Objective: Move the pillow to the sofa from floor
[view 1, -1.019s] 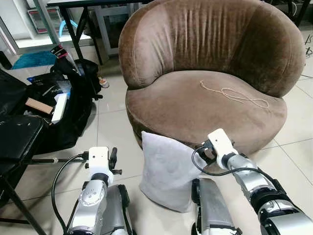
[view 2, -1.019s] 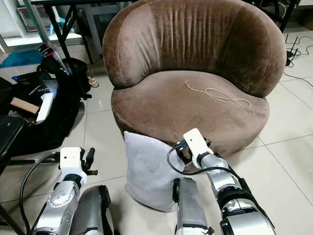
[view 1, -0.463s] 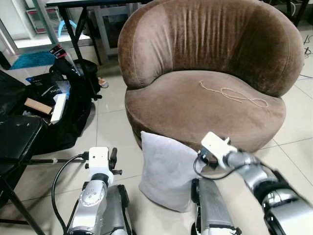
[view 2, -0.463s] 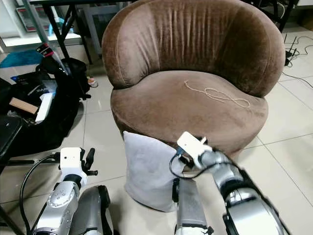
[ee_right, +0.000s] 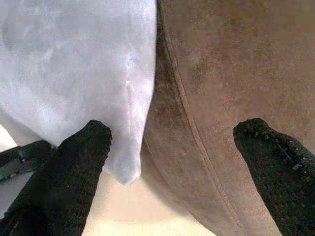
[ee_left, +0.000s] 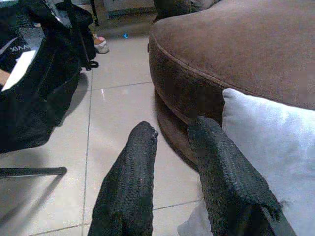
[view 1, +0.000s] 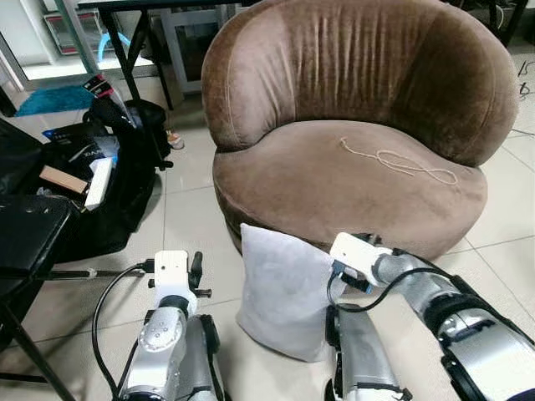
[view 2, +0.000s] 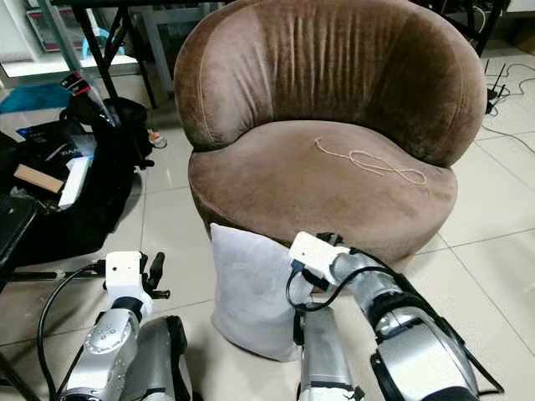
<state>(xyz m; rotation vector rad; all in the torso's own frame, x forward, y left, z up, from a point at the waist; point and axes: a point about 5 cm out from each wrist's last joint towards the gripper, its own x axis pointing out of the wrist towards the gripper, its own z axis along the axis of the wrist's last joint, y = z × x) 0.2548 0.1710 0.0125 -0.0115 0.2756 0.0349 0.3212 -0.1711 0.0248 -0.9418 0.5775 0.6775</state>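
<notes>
A pale grey pillow (view 1: 280, 288) stands on edge on the tiled floor, leaning against the front of the round brown sofa (view 1: 351, 180). My right gripper (ee_right: 174, 129) is open wide at the pillow's right edge (ee_right: 133, 98). One finger (ee_right: 74, 172) is on the pillow side and the other finger (ee_right: 275, 162) is against the sofa's base. Its white wrist (view 1: 355, 253) sits just right of the pillow. My left gripper (ee_left: 172, 130) hovers low to the left of the pillow, fingers a narrow gap apart and holding nothing.
A loop of string (view 1: 401, 161) lies on the sofa seat. Black bags and a box (view 1: 92, 180) crowd the floor at left, beside a black stool (view 1: 29, 242). Table legs (view 1: 125, 50) stand behind. My knees (view 1: 364, 359) are just below the pillow.
My right gripper has swung left and turned in toward the pillow's right edge. The left arm and the pillow have stayed in place.
</notes>
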